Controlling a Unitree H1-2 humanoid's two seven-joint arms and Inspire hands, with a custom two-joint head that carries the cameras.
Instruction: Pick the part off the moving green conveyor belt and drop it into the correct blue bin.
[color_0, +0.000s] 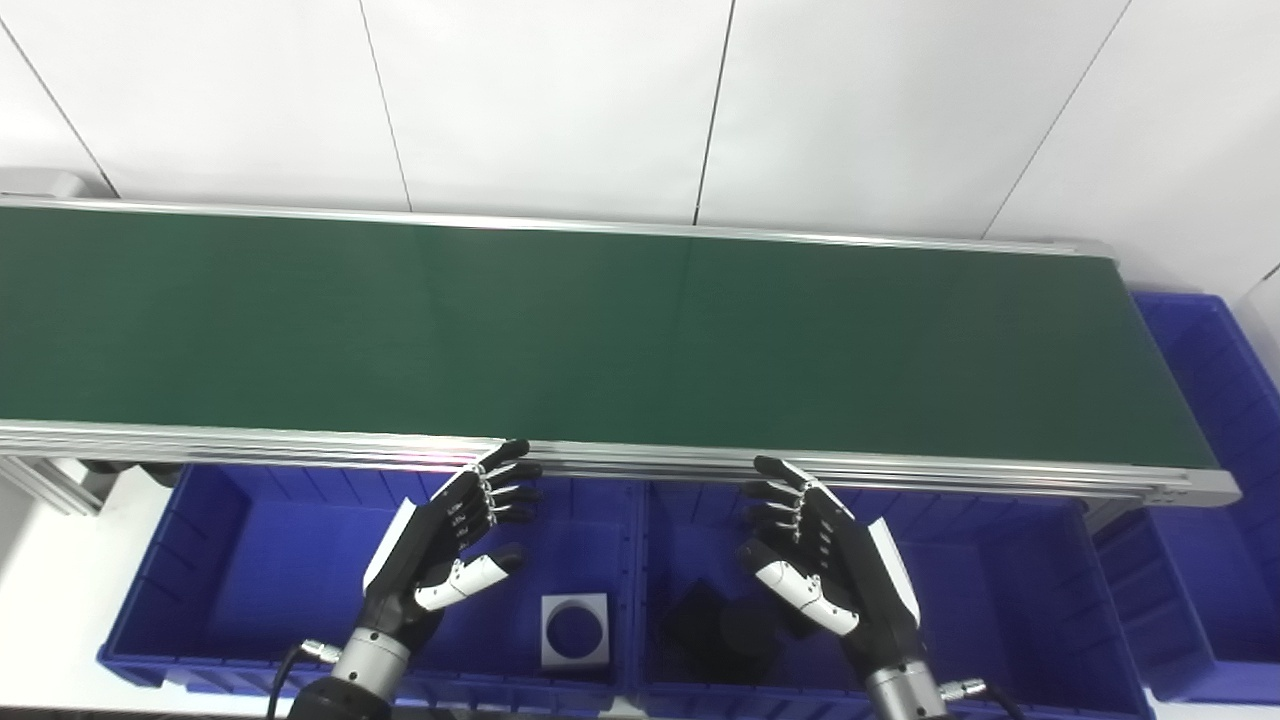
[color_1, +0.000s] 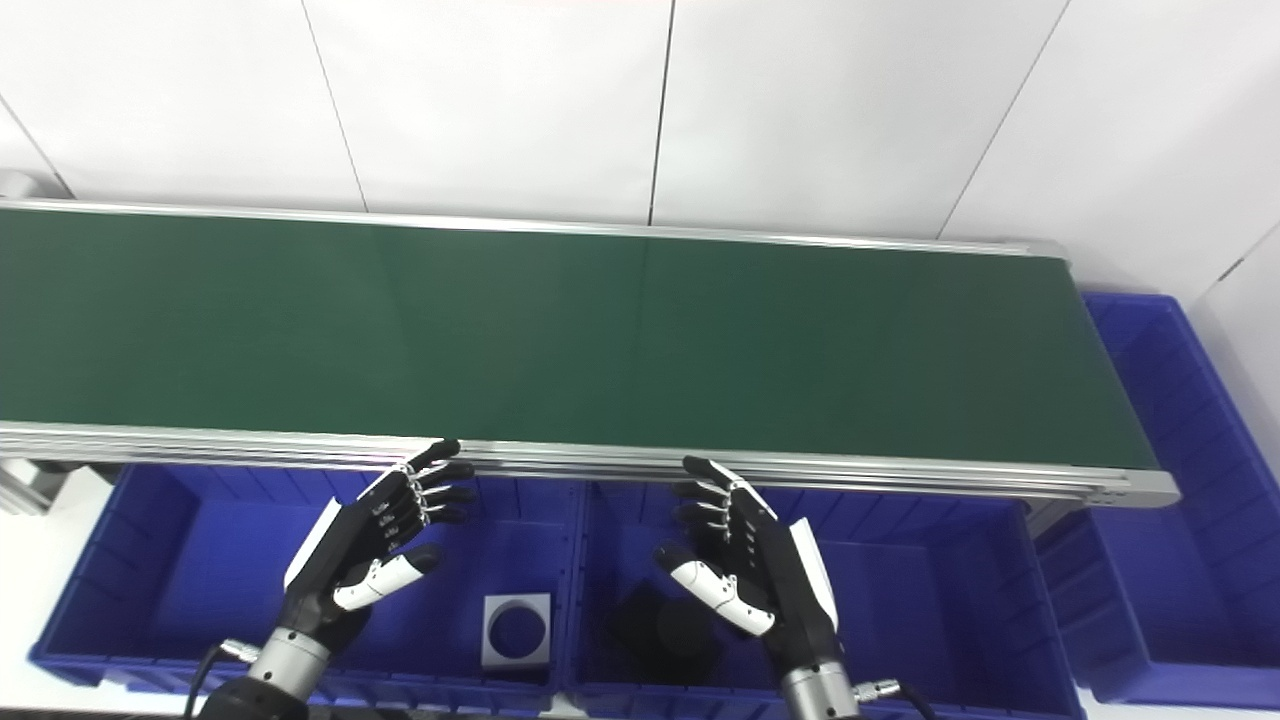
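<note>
While no part shows on the belt, I hold left hand and right hand spread wide, empty, at lower centre, ready to time a reach.

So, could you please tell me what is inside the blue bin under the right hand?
Dark parts lie in the blue bin; the right hand covers some, so their number and shape are unclear.
</note>
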